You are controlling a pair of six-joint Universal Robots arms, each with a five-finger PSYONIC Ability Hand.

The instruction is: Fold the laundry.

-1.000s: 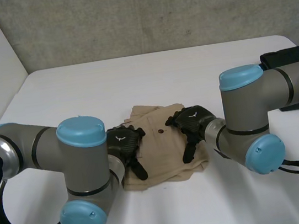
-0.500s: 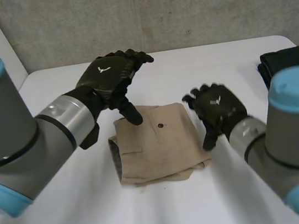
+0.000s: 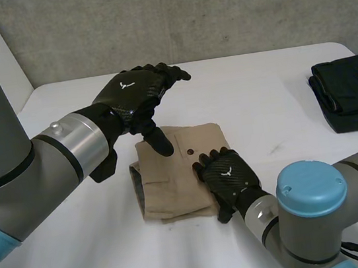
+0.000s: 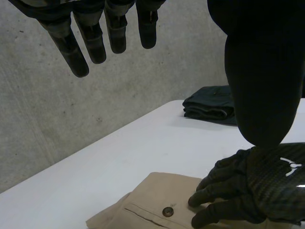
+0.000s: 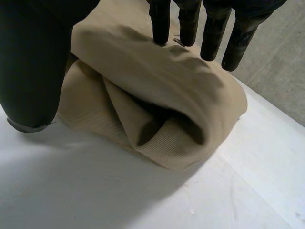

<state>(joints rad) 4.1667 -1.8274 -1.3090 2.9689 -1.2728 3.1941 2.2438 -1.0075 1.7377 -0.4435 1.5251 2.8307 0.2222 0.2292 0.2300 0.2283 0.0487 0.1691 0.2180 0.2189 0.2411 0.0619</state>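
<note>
Fingers (image 4: 90,40) of the left hand (image 3: 135,93) were straight and slightly spread, holding nothing. That hand hung above the white table (image 3: 259,89), over the far edge of the folded tan garment (image 3: 172,181). The right hand (image 3: 228,177) lay on the garment's near right corner, fingers (image 5: 160,24) straight, tips resting on the cloth, gripping nothing. The garment lay mid-table, button (image 3: 190,151) facing up, its layers gaping beside the right thumb. Dark folded clothes (image 3: 353,93) sat well apart, toward the table's right edge.

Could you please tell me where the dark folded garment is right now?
In the head view, the dark folded garment lies at the white table's right edge, well apart from the folded tan cloth in the middle.
</note>
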